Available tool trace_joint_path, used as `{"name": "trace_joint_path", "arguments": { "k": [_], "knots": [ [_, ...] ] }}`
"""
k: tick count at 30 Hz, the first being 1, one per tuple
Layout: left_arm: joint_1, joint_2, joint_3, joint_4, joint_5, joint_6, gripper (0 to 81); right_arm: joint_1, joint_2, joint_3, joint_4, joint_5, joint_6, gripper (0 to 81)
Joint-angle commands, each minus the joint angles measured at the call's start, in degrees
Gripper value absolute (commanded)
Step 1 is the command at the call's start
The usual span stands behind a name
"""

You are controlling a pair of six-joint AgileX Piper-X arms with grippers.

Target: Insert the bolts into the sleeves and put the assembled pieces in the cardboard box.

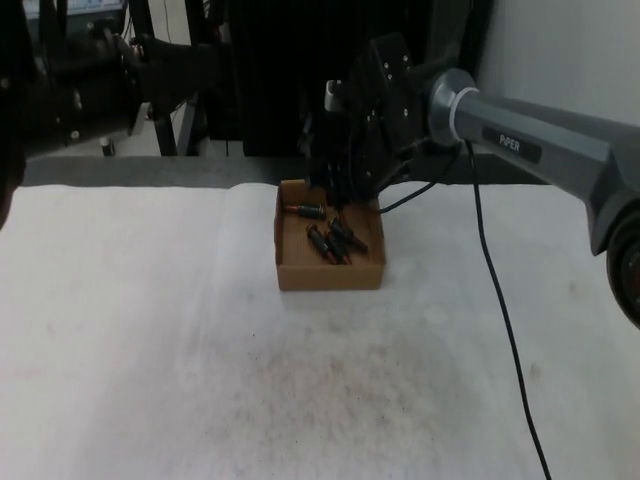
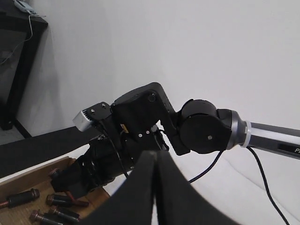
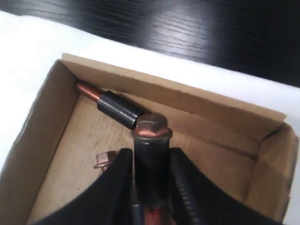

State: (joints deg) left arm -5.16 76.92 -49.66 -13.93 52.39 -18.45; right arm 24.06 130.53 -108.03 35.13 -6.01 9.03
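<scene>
Over the cardboard box [image 1: 330, 272] at the surface's [image 1: 150, 350] far middle, the right end effector [image 3: 150, 161] pinches a sleeved bolt [image 3: 150, 130] by its sleeve [image 3: 150, 149]; small, rigid, smooth metal, likely slippery, best held mid-sleeve.

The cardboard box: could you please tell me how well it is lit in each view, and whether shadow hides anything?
High view: the cardboard box lies partly in shadow under the right gripper, its pieces dark shapes. Right wrist view: evenly lit floor, sheen on the held assembled piece. Left wrist view: the box corner is dim against a bright wall.
</scene>
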Motion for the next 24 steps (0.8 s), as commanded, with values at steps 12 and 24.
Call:
{"name": "trace_joint_path", "arguments": {
  "k": [12,24],
  "knots": [
    [0.2,-0.7,-0.1,-0.4,-0.5,1.8,0.4,-0.2,-6.3,-0.9,1.4,0.2,0.0,0.8],
    [0.2,-10.1,3.7,2.8,-1.1,3.3,0.3,-4.6,-27.0,4.8,19.5,-5.3,-6.5,0.8]
  ]
}}
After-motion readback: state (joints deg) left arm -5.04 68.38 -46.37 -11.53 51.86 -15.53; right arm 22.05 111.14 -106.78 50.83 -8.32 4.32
